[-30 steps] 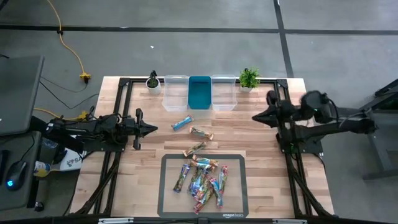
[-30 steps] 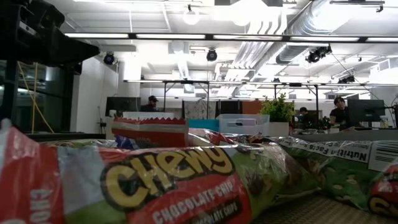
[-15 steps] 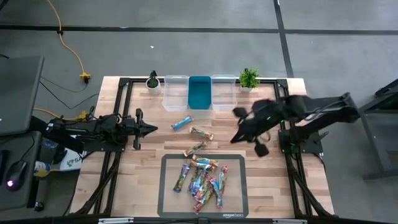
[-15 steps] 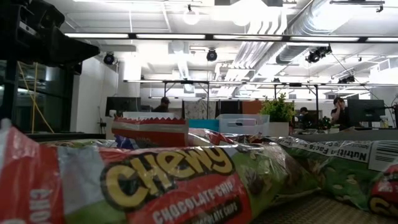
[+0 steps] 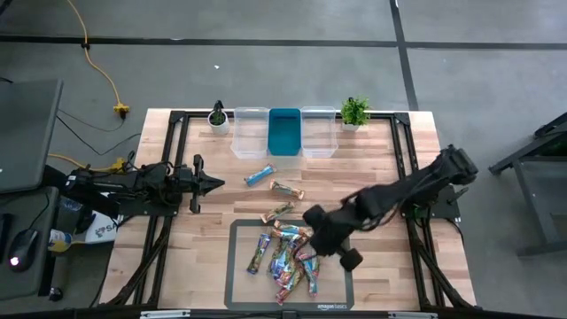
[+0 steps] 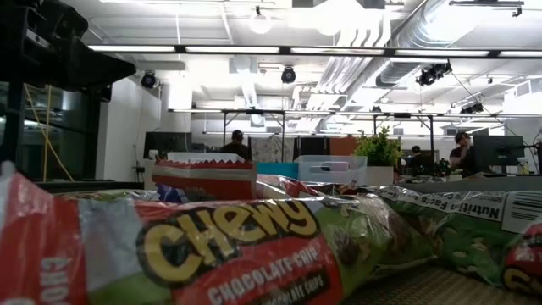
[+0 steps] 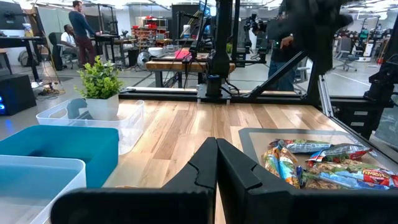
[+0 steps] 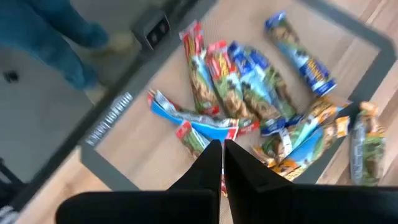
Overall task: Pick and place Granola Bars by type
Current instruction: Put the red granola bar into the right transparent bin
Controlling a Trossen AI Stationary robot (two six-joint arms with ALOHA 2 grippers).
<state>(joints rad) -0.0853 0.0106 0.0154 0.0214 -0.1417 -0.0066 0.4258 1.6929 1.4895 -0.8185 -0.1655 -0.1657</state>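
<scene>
Loads of granola bars (image 5: 288,252) are piling on the grey mat (image 5: 239,283) on the wooden surface (image 5: 372,177), right tool (image 5: 312,219) pressed together hovering over them, left tool (image 5: 217,183) pressed together too, people milling around in the office behind.

**Even overhead light, one blurred wrist view**

From above, the worktop (image 5: 381,168) is lit evenly and softly, with only faint shadows beneath the arms. The right arm (image 5: 399,195) is smeared by motion. In the low view, long ceiling strip lights (image 6: 279,49) glow bright, nearly blown out, while the nearest bar wrapper (image 6: 212,246) fills the foreground, soft and out of focus. The left wrist view is clear and bright, though the dark shape (image 7: 311,25) at the far side is blurred. The right wrist view is heavily motion-blurred; the pile of bars (image 8: 249,93) shows streaked, with small glints on the shiny wrappers.
</scene>
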